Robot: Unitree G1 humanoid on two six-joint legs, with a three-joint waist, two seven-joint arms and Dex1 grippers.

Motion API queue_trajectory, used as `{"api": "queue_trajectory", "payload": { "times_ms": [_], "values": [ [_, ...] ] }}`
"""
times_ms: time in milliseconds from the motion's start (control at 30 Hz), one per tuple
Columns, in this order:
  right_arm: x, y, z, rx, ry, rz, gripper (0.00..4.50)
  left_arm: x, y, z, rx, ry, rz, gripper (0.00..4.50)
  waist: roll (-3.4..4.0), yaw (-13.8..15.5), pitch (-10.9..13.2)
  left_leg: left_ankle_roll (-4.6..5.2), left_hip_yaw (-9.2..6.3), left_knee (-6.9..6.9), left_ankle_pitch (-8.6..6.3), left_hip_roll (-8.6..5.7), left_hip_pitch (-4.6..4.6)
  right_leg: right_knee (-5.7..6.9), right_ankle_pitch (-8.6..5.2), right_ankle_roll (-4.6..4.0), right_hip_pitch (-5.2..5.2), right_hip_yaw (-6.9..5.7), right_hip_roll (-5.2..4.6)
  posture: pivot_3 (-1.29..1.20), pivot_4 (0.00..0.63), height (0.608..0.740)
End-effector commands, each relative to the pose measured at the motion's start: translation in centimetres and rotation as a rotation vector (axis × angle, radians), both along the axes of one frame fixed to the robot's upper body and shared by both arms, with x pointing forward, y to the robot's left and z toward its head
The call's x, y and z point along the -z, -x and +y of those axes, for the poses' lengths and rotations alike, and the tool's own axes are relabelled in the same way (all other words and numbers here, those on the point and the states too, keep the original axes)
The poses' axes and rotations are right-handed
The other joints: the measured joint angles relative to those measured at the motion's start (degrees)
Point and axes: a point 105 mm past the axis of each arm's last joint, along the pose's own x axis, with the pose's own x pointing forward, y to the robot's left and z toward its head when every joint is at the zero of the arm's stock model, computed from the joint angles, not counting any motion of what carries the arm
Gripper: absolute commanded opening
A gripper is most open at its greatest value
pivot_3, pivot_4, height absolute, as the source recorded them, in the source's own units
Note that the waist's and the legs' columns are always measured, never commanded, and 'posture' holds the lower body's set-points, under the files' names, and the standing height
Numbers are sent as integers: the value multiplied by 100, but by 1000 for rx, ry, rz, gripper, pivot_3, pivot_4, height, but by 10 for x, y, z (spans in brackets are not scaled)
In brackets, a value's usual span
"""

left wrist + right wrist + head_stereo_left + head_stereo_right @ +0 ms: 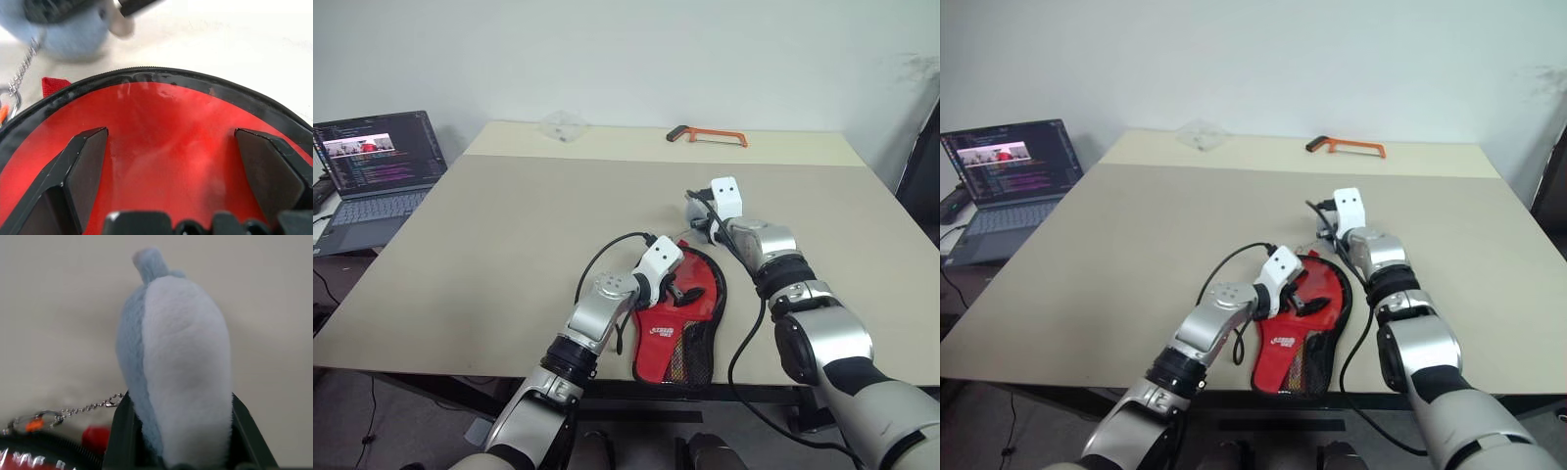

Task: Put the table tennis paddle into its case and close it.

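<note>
Left wrist view: case point(166, 127) right under wide-open left tool point(677, 291) (right tool point(178, 435) pinching fluffy lump point(181, 362)).

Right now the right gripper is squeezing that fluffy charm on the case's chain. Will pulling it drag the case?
Probably only loosely. The fluffy charm bulges between the right gripper fingers, so it is soft and light. The chain looks thin and slack. The case likely flexes.

beige table point(509, 235), case point(658, 338), hacksaw point(707, 135)
</note>
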Motion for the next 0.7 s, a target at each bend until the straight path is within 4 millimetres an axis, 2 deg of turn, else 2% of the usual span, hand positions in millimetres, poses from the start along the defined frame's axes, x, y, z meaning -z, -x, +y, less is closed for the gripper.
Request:
{"api": "queue_trajectory", "payload": {
  "times_ms": [33,133,233,467,533,700],
  "values": [
    [-41,-11,-8,38,-15,-159,646,44,16,9,-13,-89,161,4500,0,0,0,0,0,-1,0,0,0,-1,-1,-1,0,0,0,0,150,740],
    [-46,-13,-11,42,42,-188,644,45,18,9,-6,-94,161,4500,0,2,0,0,0,-7,0,0,0,-1,-2,-3,0,-2,0,0,150,740],
    [-46,-15,-24,84,93,-199,644,46,19,9,1,-103,160,4500,0,5,0,-1,-1,-8,-1,-1,-1,-2,-4,-4,0,-3,-1,0,150,740],
    [-21,-9,-71,102,300,-122,644,47,20,10,-2,-112,164,4500,0,10,0,-1,1,-7,-1,-4,-1,-3,-4,-4,0,-2,-5,0,150,740],
    [-12,-4,-86,68,332,-72,644,50,21,10,4,-120,170,4500,0,15,0,-1,0,-7,-1,-5,-1,-3,-4,-4,1,-3,-5,0,150,740],
    [-1,14,-108,-53,420,12,644,52,21,10,11,-129,175,4500,4,21,-2,-1,0,-7,-1,-8,-1,-5,-5,-1,3,-2,-8,0,150,740]
  ]
}}
